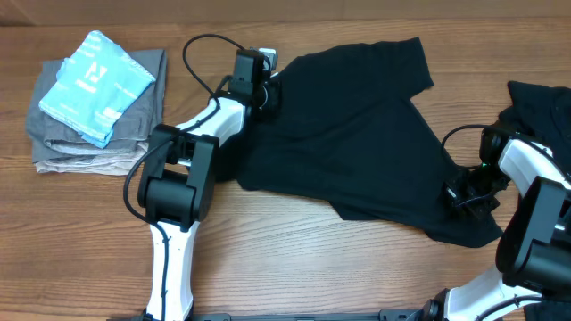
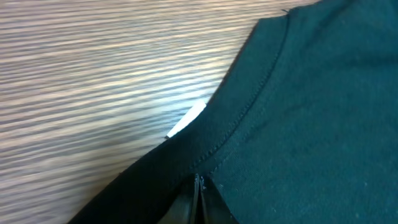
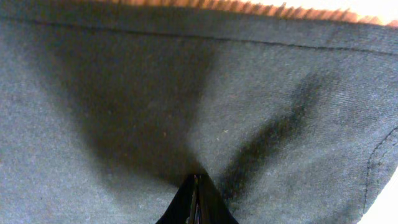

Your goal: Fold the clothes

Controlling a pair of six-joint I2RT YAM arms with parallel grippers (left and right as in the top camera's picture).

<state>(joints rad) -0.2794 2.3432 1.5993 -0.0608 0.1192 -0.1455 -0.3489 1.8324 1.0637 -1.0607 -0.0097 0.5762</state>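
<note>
A black T-shirt (image 1: pixel 357 134) lies spread on the wooden table, partly crumpled. My left gripper (image 1: pixel 261 89) is at the shirt's upper left edge. In the left wrist view its jaws (image 2: pixel 199 182) are shut on the stitched hem of the shirt (image 2: pixel 298 124), with a white tag (image 2: pixel 186 119) showing beside it. My right gripper (image 1: pixel 468 196) is at the shirt's lower right part. In the right wrist view its jaws (image 3: pixel 196 182) are shut on the fabric (image 3: pixel 124 93), and creases run out from the tips.
A folded stack of grey clothes (image 1: pixel 53 143) with a light blue garment (image 1: pixel 96 85) on top sits at the far left. Another dark garment (image 1: pixel 544 107) lies at the right edge. The wooden tabletop (image 1: pixel 312 267) is bare in front.
</note>
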